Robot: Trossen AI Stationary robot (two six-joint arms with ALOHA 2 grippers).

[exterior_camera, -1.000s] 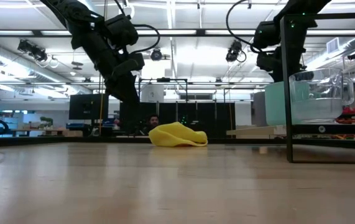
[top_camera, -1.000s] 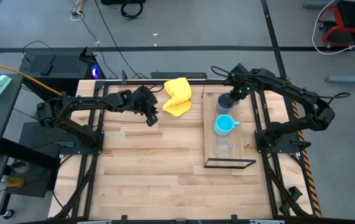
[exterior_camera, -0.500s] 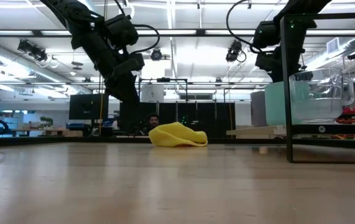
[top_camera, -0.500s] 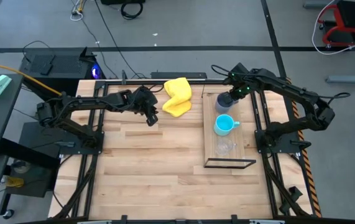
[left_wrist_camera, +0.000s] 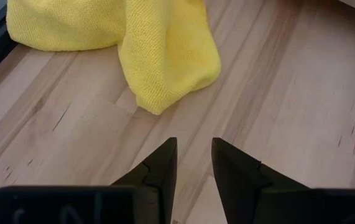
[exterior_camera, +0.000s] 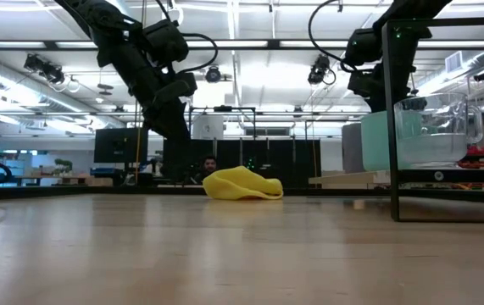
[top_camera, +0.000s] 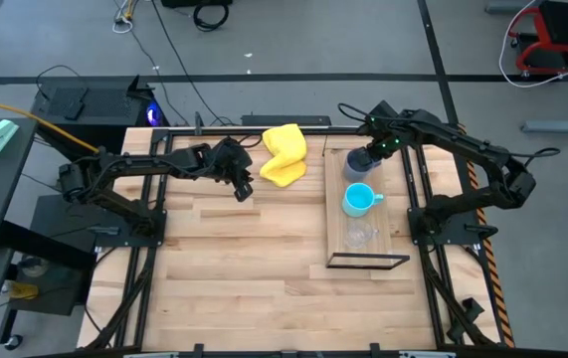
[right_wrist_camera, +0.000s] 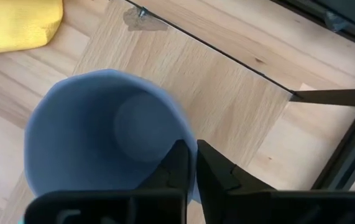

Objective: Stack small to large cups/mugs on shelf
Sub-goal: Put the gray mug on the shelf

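The shelf, a light-wood board in a thin black frame, lies at the table's right. On it stand, from far to near, the grey-blue mug, the cyan mug and the clear glass cup. My right gripper is at the grey-blue mug, shut on its rim and pointing steeply down. My left gripper hangs open above the bare tabletop, left of centre and just short of the yellow cloth. My right gripper has the grey-blue mug's wall at the rim between its fingers, one finger inside the mug and one outside. The fingers come from above, pointing steeply down. The mug is upright, and its base seems to rest on the shelf's far end.
The yellow cloth lies crumpled at the table's far edge, between the two arms. The shelf's black frame rises at its near end. Bare plank tabletop stretches over the near half.
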